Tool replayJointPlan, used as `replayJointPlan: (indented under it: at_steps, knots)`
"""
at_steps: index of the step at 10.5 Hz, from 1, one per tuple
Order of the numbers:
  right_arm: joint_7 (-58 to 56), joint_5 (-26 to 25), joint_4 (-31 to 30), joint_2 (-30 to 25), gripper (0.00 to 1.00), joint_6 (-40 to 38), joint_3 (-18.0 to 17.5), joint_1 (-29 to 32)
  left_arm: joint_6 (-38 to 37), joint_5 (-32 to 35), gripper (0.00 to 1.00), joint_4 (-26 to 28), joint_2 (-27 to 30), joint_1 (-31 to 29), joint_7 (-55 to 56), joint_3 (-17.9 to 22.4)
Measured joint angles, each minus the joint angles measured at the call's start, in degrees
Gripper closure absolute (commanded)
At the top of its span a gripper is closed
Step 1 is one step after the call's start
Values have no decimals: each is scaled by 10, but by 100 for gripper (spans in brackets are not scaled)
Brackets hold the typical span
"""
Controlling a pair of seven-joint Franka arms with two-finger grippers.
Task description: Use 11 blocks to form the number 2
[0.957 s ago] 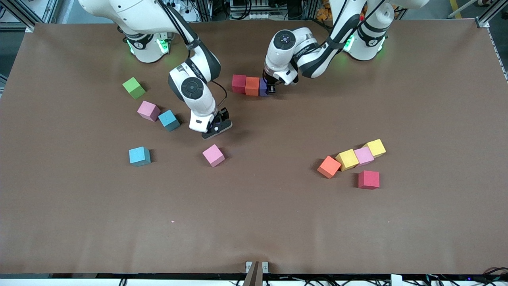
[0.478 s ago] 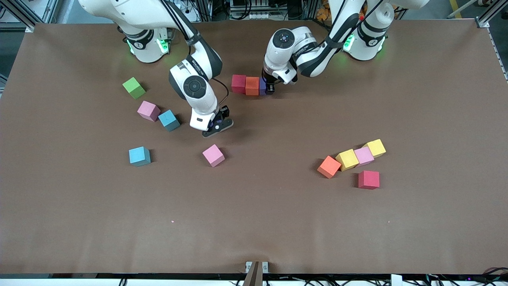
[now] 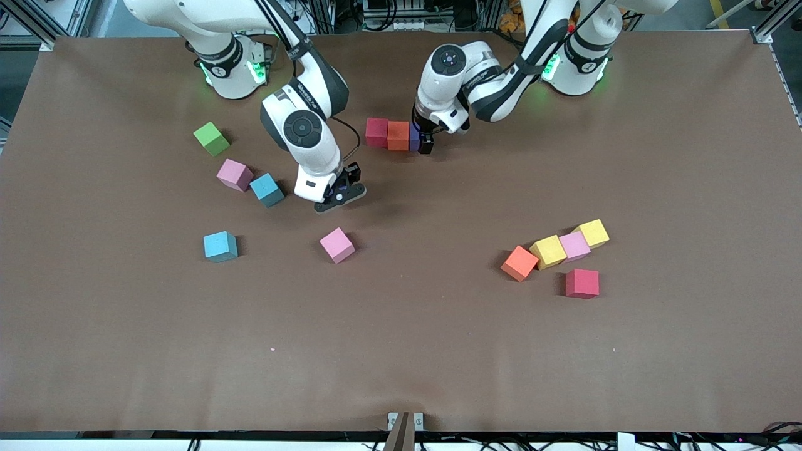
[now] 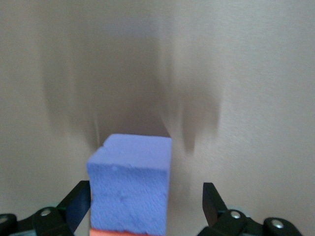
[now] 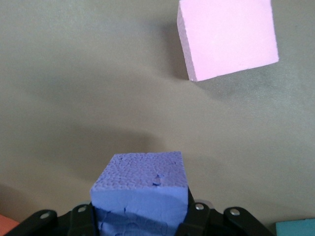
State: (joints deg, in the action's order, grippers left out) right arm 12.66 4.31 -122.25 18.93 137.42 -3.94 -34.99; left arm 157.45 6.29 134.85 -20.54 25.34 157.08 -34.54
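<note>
A row of three blocks lies near the arms' bases: red (image 3: 376,132), orange (image 3: 398,135) and purple (image 3: 414,136). My left gripper (image 3: 426,143) stands open around that purple block (image 4: 130,184), one finger (image 4: 211,206) well apart from it. The orange block (image 4: 113,232) touches the purple one. My right gripper (image 3: 338,194) hangs over bare table and is shut on a second purple block (image 5: 142,196). A pink block (image 3: 337,245) (image 5: 226,37) lies on the table nearer the front camera.
Toward the right arm's end lie a green cube (image 3: 211,138), a pink block (image 3: 234,175) and two blue blocks (image 3: 267,190) (image 3: 220,246). Toward the left arm's end lie orange (image 3: 519,263), yellow (image 3: 548,252), pink (image 3: 574,245), yellow (image 3: 593,233) and red (image 3: 582,283) blocks.
My left gripper has opened and let go of the purple block at the end of the row. My right gripper has risen slightly and closed on its purple block.
</note>
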Motion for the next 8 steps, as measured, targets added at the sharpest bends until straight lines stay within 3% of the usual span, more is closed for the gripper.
replayJointPlan:
  at_steps: [5,8]
  knots:
    - [114,0,15,0,72,-11,-6,-10,-55,0,0,0,86,-16,-21,0]
    - [192,0,24,1,72,-11,-7,-38,-71,0,0,-8,109,-97,-94,1]
